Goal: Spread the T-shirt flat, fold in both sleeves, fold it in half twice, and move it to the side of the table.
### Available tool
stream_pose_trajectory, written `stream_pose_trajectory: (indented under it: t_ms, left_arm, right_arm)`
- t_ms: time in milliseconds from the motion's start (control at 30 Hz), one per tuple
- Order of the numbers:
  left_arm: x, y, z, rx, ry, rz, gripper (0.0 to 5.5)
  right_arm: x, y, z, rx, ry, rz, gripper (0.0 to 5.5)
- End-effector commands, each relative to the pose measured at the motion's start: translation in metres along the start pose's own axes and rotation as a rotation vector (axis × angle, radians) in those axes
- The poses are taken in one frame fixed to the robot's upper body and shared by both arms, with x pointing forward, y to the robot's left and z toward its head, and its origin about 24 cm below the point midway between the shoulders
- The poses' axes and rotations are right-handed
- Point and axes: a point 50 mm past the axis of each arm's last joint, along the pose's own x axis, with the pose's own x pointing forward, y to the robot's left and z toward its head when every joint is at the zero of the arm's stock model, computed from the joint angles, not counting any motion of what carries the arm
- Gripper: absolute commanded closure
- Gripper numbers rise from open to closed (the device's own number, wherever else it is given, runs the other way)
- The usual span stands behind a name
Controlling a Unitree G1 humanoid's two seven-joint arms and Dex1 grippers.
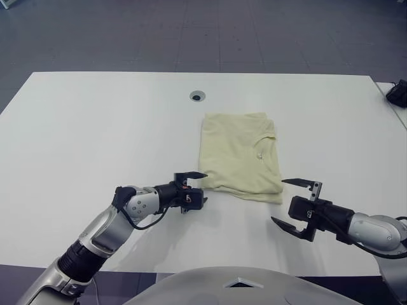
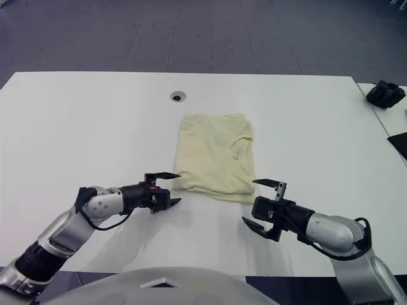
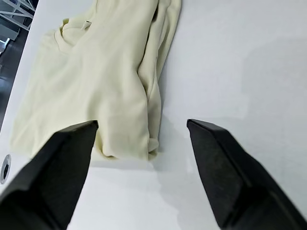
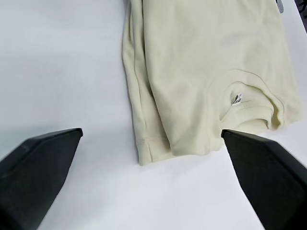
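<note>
In the head view you see the pale yellow T-shirt (image 1: 240,155) lying folded into a compact rectangle on the white desk (image 1: 95,140), collar uppermost. It sits just ahead of both claws and between them. The left claw (image 1: 203,188) is open at the shirt's near corner on its own side, and the right claw (image 1: 280,201) is spread wide at the opposite near corner; neither grips anything. A round cable port (image 1: 198,96) is set in the desk well beyond the shirt from the claws, and a dark object (image 1: 397,93) lies far out past the right claw. In the left wrist view, the fingers (image 3: 57,167) stand apart, and the shirt's layered folded edge and corner lie just ahead of their gap. In the right wrist view, the parted fingers (image 4: 38,167) frame the near folded corner, which lies just ahead of them, with the collar and a small label farther along the side edge.
</note>
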Motion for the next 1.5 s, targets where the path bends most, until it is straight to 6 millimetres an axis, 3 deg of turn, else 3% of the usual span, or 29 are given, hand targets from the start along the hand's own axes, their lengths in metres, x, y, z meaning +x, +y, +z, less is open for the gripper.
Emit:
stream_pose_trajectory:
  t_ms: [33, 233, 533, 867, 1267, 1500]
  left_arm:
    - [0.007, -0.010, -0.015, 0.050, 0.106, -0.051, 2.89]
    - [0.009, -0.013, -0.016, 0.053, 0.119, -0.075, 3.90]
    - [0.010, -0.016, -0.015, 0.039, 0.117, -0.107, 5.39]
    - [0.009, -0.017, -0.015, 0.026, 0.112, -0.146, 5.42]
    - [0.006, -0.019, -0.016, 0.014, 0.115, -0.160, 5.42]
    - [-0.001, -0.024, -0.019, -0.010, 0.131, -0.183, 5.42]
  right_arm:
    - [0.002, 0.001, 0.002, -0.083, 0.026, 0.085, 0.10]
    - [0.007, -0.004, 0.005, -0.203, 0.057, 0.076, 0.10]
    - [0.023, -0.001, -0.010, -0.382, 0.123, 0.036, 0.10]
    - [0.038, 0.000, -0.017, -0.412, 0.113, -0.012, 1.77]
    - [0.036, 0.002, -0.010, -0.408, 0.080, -0.008, 3.73]
    - [0.039, -0.014, -0.002, -0.432, 0.037, -0.032, 4.93]
